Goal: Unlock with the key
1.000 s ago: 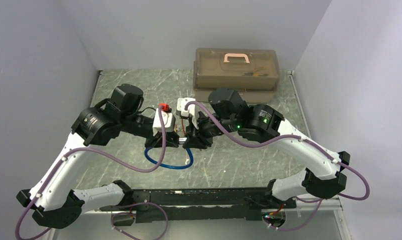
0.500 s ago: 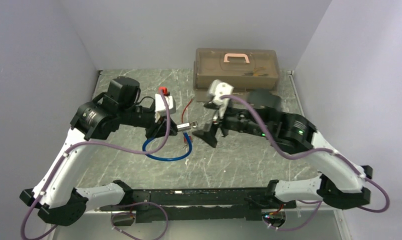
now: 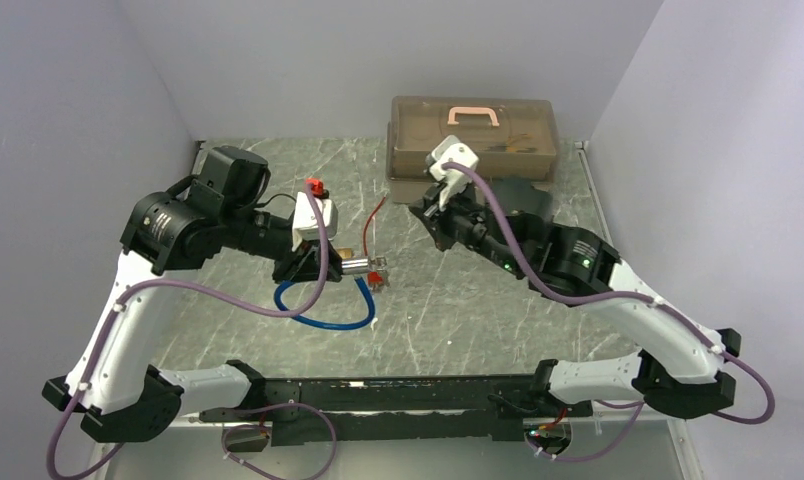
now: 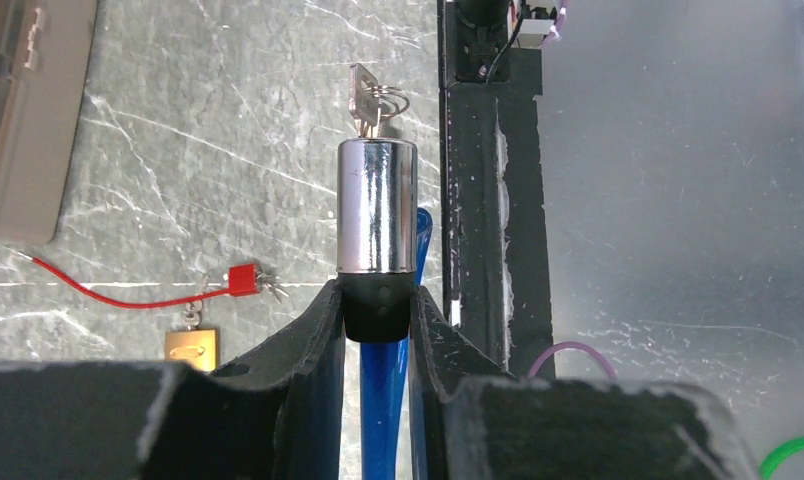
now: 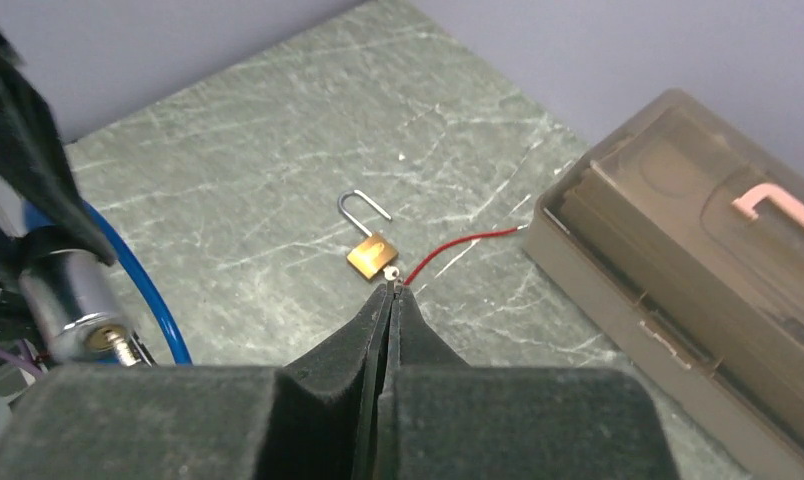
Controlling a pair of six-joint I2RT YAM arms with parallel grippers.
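Between the two arms, high over the green marbled table (image 3: 458, 310), my left gripper holds the chrome cylinder lock (image 4: 376, 205) with its blue cable loop (image 3: 323, 320); its small silver key (image 4: 364, 92) sits in the far end on a wire ring, with nothing holding it. I judge that key to be the main risk; a clumsy approach from the right could knock it out, and twisting it could pivot the cylinder, since only the black end collar is gripped. The left jaws are partly spread, pinching that collar from both sides; the right jaws are pressed together and empty, well apart from the lock, pointing toward a brass padlock (image 5: 371, 252) and a thin red wire (image 5: 468, 243); they must part before taking the key.
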